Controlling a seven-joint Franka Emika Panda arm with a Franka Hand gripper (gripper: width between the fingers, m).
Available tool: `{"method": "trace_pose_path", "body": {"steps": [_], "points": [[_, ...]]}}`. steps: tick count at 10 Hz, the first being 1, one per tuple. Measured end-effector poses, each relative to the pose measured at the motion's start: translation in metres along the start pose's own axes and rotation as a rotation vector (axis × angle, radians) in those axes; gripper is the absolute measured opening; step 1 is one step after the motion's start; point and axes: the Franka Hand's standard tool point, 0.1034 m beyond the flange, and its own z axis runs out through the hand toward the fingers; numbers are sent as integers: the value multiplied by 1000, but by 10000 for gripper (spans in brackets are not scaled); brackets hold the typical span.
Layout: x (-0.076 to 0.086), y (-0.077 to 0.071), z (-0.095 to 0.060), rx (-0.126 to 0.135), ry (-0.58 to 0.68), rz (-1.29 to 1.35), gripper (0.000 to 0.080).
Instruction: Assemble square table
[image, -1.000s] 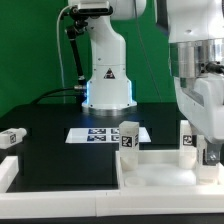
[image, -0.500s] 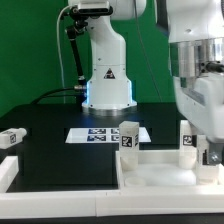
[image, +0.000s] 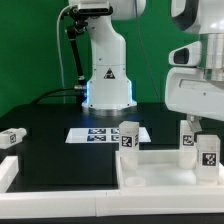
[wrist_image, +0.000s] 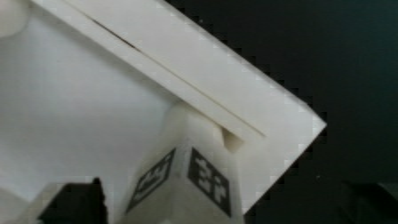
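The square table slab (image: 160, 172) lies at the front right of the exterior view. Three tagged white legs stand upright on it: one at its far left corner (image: 128, 138), one at its far right corner (image: 188, 136), and one in front of that at the right side (image: 208, 152). Another leg (image: 12, 137) lies loose at the left. My gripper (image: 205, 122) hangs open just above the right-side leg and holds nothing. In the wrist view the slab's corner (wrist_image: 107, 100) and that leg (wrist_image: 187, 180) sit below my gripper (wrist_image: 231, 208), with dark fingertips (wrist_image: 80, 200) clear of the leg.
The marker board (image: 107, 134) lies flat before the robot base (image: 108, 80). White border bars (image: 40, 200) run along the front and left of the black table. A green backdrop stands behind.
My gripper was low around the right-side leg; it has now turned at about the same height, leaving that leg standing uncovered on the slab.
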Motion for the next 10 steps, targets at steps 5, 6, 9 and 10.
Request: {"method": "trace_pose_path", "body": {"steps": [5, 6, 9, 10], "points": [[2, 1, 0, 0, 1, -374, 648], [4, 1, 1, 9, 10, -467, 648], [12, 14, 7, 22, 36, -672, 648], [12, 15, 8, 21, 35, -649, 648]]}}
